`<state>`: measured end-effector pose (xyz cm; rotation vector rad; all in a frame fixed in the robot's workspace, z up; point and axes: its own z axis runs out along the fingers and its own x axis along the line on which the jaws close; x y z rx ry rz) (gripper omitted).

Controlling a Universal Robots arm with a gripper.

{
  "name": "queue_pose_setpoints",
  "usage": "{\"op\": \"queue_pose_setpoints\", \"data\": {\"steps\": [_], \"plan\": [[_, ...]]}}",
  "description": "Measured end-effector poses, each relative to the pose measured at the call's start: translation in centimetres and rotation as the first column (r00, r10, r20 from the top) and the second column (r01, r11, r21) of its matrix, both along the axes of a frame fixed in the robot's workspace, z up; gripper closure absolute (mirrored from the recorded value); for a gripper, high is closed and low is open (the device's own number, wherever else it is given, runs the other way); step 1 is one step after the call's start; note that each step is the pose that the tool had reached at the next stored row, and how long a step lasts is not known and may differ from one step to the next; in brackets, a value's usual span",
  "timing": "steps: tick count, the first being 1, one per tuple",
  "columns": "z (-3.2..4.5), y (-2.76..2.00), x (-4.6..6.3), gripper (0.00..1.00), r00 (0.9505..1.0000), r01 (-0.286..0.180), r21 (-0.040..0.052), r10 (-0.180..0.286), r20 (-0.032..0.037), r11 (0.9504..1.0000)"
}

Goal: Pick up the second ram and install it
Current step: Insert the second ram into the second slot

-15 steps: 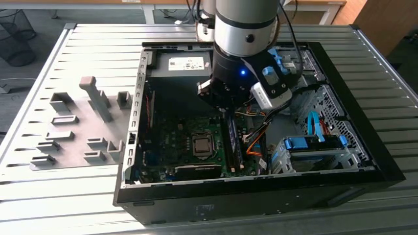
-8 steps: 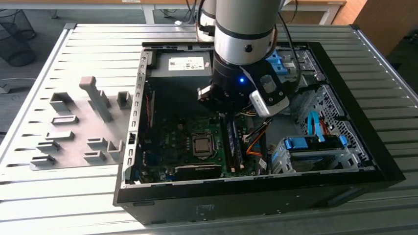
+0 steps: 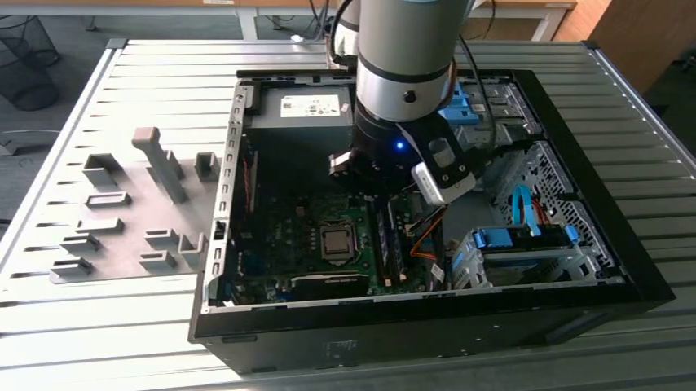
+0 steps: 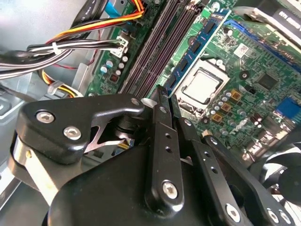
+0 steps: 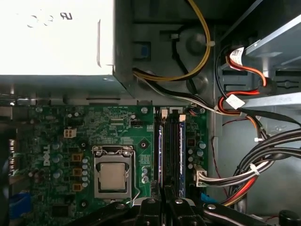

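Tool (image 3: pixel 383 189) hung inside the open computer case (image 3: pixel 609 244), over the green motherboard (image 3: pixel 293 236), near the case's middle. Its black fingers (image 4: pixel 160 117) stood nearly together, a thin gap between; whether anything was pinched there I could not tell. Second ram (image 5: pixel 180 155), blue-edged, stood upright in the memory slots (image 5: pixel 170 150) beside another stick (image 5: pixel 160 150), probably seated, just beyond the fingertips. Processor socket (image 5: pixel 113 176) lay beside the slots. Grey holder blocks (image 3: pixel 120 220) sat on the worktop (image 3: pixel 109 326) outside the case.
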<state>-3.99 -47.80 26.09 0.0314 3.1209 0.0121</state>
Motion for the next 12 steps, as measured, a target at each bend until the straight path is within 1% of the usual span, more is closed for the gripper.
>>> {"op": "queue_pose_setpoints", "data": {"steps": [5, 7, 12], "plan": [[-0.91, -0.01, 0.1, 0.86, 1.0, 0.003, -0.0001, -0.003, -0.0001, 1.0], [-1.25, -0.01, 0.3, 0.86, 1.0, 0.004, 0.0, -0.004, -0.0001, 1.0], [-1.33, -0.01, 0.4, 0.86, 1.0, 0.004, -0.0003, -0.004, -0.0006, 1.0]]}}
